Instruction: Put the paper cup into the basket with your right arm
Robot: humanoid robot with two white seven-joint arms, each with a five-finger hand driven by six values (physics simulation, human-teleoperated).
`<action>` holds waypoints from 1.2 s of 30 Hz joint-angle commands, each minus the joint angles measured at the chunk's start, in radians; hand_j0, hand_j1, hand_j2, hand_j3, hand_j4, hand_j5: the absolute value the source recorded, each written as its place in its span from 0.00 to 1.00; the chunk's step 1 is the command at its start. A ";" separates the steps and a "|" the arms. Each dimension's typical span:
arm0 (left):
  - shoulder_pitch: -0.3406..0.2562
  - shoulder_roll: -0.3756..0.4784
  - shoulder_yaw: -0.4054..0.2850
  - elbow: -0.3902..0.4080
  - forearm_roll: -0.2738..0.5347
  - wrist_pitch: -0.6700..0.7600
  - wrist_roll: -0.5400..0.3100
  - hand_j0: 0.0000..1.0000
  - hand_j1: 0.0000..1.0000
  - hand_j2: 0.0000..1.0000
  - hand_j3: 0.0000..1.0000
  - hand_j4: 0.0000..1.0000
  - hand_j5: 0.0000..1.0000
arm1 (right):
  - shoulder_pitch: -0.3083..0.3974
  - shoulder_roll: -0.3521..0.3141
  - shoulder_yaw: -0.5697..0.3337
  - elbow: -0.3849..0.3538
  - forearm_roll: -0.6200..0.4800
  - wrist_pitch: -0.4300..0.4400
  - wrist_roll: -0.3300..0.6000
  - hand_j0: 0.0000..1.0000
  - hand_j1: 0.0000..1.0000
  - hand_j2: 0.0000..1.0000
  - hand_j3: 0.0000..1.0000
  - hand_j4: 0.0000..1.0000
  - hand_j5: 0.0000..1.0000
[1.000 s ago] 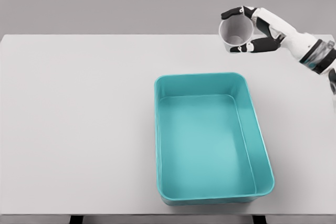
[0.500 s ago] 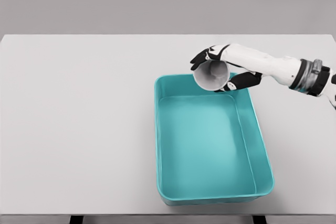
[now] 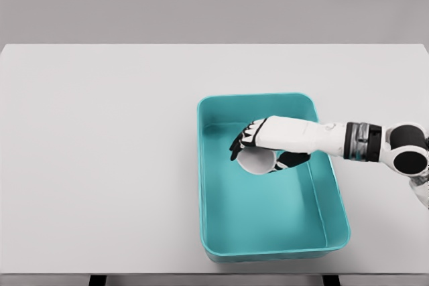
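Holding: the right five-finger hand [image 3: 263,147] was curled around the white paper cup [image 3: 257,161], dark fingertips [image 3: 240,145] wrapped over its upper side and the thumb under it.
Cup position: the cup sat inside the outline of the teal rectangular plastic basket [image 3: 335,195], over its far half, tilted with the open mouth facing down and toward the camera. Whether it touched the basket floor could not be told.
Right arm: the white forearm [image 3: 315,136] reached in from the picture's right, crossing above the basket's right wall.
Basket position: it stood right of centre on the pale grey table [image 3: 100,159], its long side running away from the camera.
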 commanded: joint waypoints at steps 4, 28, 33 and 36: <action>0.000 0.000 0.000 0.000 -0.001 0.000 0.000 1.00 1.00 1.00 1.00 1.00 1.00 | 0.000 0.005 0.029 0.002 0.031 0.004 -0.001 0.68 0.68 0.68 0.68 0.68 0.68; 0.000 0.000 0.000 0.000 0.000 0.000 0.000 1.00 1.00 1.00 1.00 1.00 1.00 | -0.002 0.004 -0.069 0.001 0.035 -0.013 -0.001 1.00 1.00 1.00 1.00 1.00 1.00; 0.000 0.000 0.000 0.000 0.000 0.000 -0.001 1.00 1.00 1.00 1.00 1.00 1.00 | 0.014 0.001 -0.175 0.002 -0.111 -0.023 -0.001 1.00 1.00 1.00 1.00 1.00 1.00; 0.000 0.000 0.000 0.000 0.000 0.000 -0.001 1.00 1.00 1.00 1.00 1.00 1.00 | 0.046 -0.006 -0.278 0.007 -0.206 -0.054 -0.001 1.00 1.00 1.00 1.00 1.00 1.00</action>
